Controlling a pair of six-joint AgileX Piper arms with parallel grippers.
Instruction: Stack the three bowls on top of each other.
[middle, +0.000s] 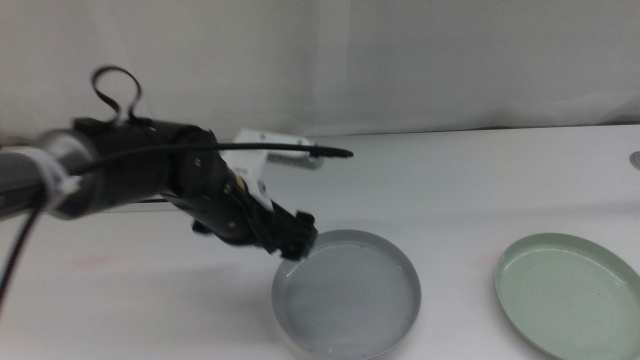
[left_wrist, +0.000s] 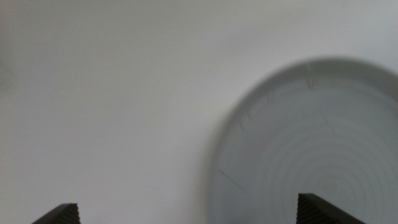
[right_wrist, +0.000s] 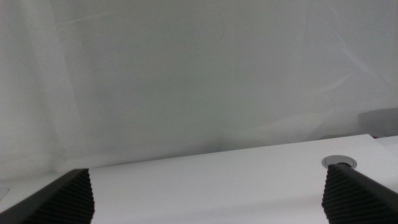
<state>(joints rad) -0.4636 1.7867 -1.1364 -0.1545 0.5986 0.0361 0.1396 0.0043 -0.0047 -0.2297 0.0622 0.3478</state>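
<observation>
The grey-blue bowl sits on the white table at the front centre; it also shows in the left wrist view. The pale green bowl lies to its right. The white bowl is out of view. My left gripper comes in from the left and hangs at the grey-blue bowl's far-left rim. It is open wide, with one jaw over the bowl's inside and the other outside the rim. My right gripper is open and empty, out of the middle view, facing the table's back edge and the curtain.
A flat white panel with a dark slot lies behind the left arm at the back. A round hole sits in the table at the far right. A white curtain hangs behind the table.
</observation>
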